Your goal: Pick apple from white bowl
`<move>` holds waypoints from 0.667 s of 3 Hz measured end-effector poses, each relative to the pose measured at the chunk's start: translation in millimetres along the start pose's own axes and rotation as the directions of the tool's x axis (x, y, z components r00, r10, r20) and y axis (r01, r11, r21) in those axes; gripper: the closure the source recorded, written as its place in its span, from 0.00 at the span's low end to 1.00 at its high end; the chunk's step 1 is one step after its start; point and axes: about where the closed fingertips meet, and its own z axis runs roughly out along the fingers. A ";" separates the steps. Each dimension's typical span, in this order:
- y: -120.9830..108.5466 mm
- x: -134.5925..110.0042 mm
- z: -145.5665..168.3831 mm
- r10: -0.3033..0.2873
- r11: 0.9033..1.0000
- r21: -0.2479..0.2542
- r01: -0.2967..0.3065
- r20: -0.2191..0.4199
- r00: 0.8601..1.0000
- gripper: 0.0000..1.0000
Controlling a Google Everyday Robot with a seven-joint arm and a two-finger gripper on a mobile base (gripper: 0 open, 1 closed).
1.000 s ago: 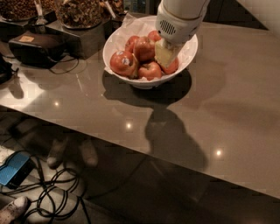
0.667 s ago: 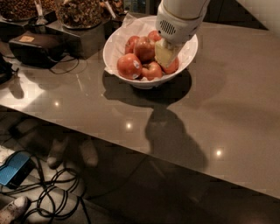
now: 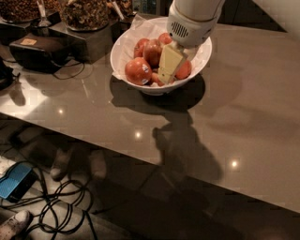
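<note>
The white bowl, lined with crumpled white paper, stands at the back of the grey table and holds several red apples. A darker red apple lies near the bowl's middle. A red apple with a small white sticker lies at the front left, and another apple at the right. My gripper comes down from the white arm above. It reaches into the bowl among the apples, just right of the darker apple. It hides the apples under it.
Glass containers of snacks and a black box stand at the table's back left. The table's front edge runs diagonally. Below it on the floor lie black cables and a blue device.
My gripper has opened wide over the bowl. The front-left stickered apple has moved a little to the right.
</note>
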 end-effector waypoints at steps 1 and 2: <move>0.0 0.0 0.0 0.000 1.000 0.000 0.000 0.000 1.000 0.00; -1.3 -6.1 -1.6 0.007 1.000 -0.013 -0.007 0.006 1.000 0.00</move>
